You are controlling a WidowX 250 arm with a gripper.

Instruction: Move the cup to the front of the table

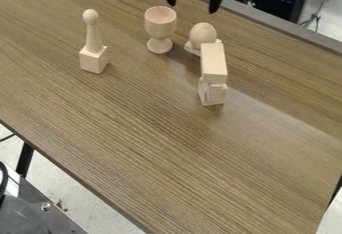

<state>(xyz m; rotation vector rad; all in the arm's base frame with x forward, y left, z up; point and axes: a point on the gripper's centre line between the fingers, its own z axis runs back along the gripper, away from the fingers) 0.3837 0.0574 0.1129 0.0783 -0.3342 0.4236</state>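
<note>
At the top edge of the camera view the black gripper (193,5) hangs open above the table's far side, its two fingers spread apart with nothing between them. The wooden cup (160,22), a goblet on a short stem and round foot, stands upright on the brown wood-grain table (153,143). It is below and slightly left of the gripper in the view, apart from it.
Left of the cup stands a cube with a ball-topped cone (94,48). To its right are a round ball (203,35) on a small base and, nearer, a block stack (214,70). The table's left edge slants down toward the bottom.
</note>
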